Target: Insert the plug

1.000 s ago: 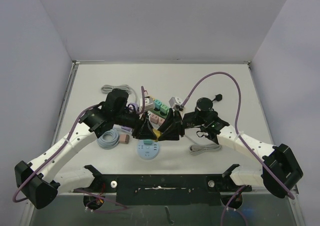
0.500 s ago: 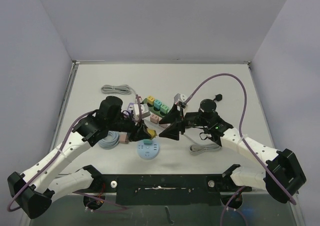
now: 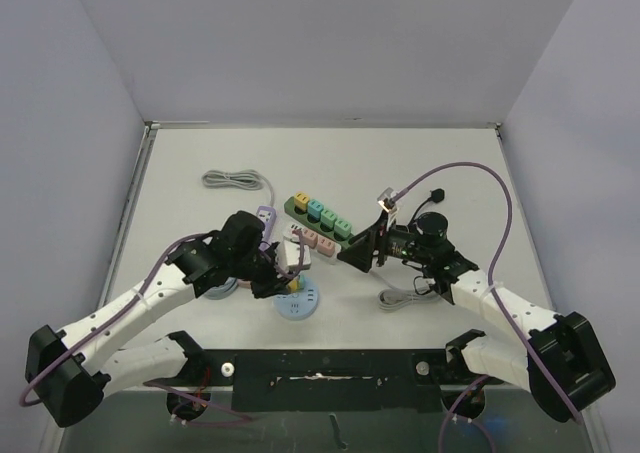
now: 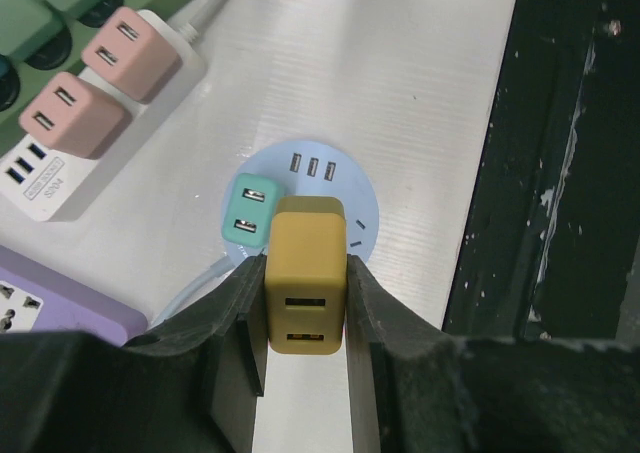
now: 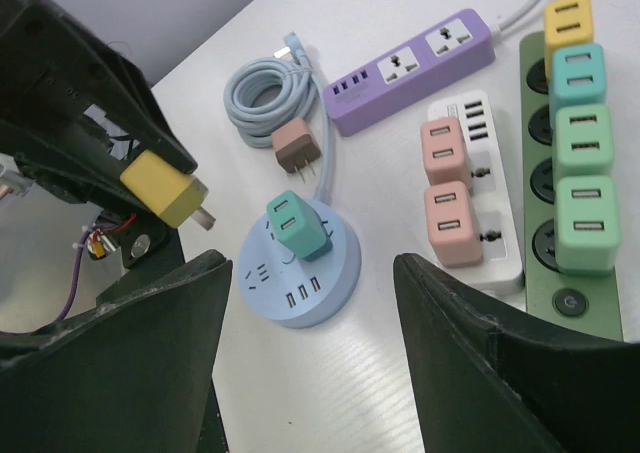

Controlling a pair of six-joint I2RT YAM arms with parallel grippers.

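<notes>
My left gripper [image 4: 305, 318] is shut on a yellow two-port USB plug [image 4: 305, 286] and holds it just above the round light-blue power hub [image 4: 357, 211]. A teal plug [image 4: 250, 209] sits in that hub. In the right wrist view the yellow plug [image 5: 162, 187] hangs with its metal prongs bare, up and left of the hub [image 5: 305, 273]. In the top view the left gripper [image 3: 290, 270] is over the hub [image 3: 298, 303]. My right gripper [image 3: 362, 250] is open and empty, to the right of the hub.
A white strip [image 5: 478, 183] holds two pink plugs. A green strip [image 5: 585, 173] carries a yellow, a teal and green plugs. A purple strip [image 5: 410, 68] and a coiled blue cable with a brown plug [image 5: 298, 145] lie nearby. A grey cable [image 3: 405, 297] lies front right.
My left gripper moved down with the yellow plug to above the round hub. My right gripper drew back to the right.
</notes>
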